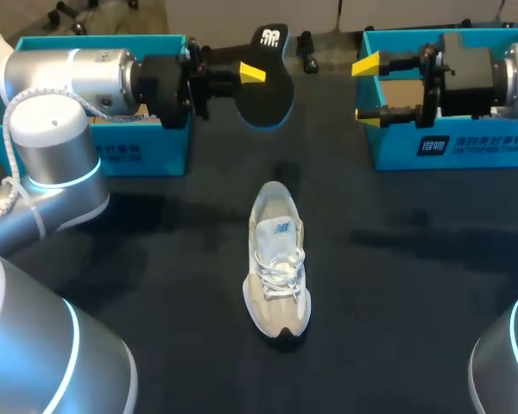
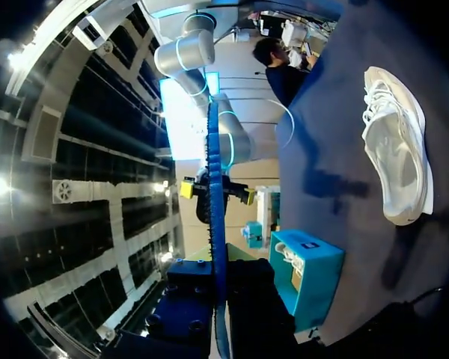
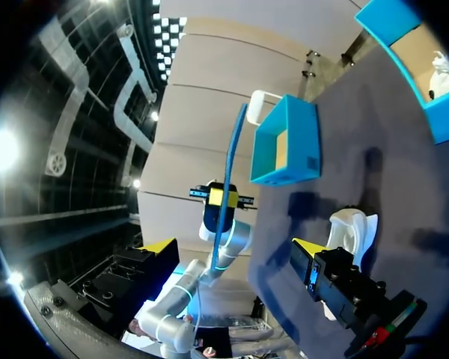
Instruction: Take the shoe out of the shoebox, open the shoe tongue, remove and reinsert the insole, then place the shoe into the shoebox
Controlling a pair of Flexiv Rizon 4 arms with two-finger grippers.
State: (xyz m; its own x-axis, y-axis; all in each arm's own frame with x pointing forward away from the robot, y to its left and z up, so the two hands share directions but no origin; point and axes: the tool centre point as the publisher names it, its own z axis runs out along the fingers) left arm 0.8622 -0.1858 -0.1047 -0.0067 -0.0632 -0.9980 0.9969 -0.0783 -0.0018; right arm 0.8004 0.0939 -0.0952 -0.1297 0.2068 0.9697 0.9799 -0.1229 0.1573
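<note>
A white and beige shoe lies on the dark table at its middle, laces up, toe toward the front edge. My left gripper hovers at the back, shut on a black insole that lies across the gripper. In the left wrist view the insole shows edge-on between the fingers, with the shoe off to one side on the table. My right gripper faces the insole's side from the right, open and empty. From the right wrist, the insole stands ahead of the open right gripper, and the shoe lies below.
A teal shoebox stands at the back left behind my left arm. A second teal shoebox stands at the back right under my right gripper; something white lies in it.
</note>
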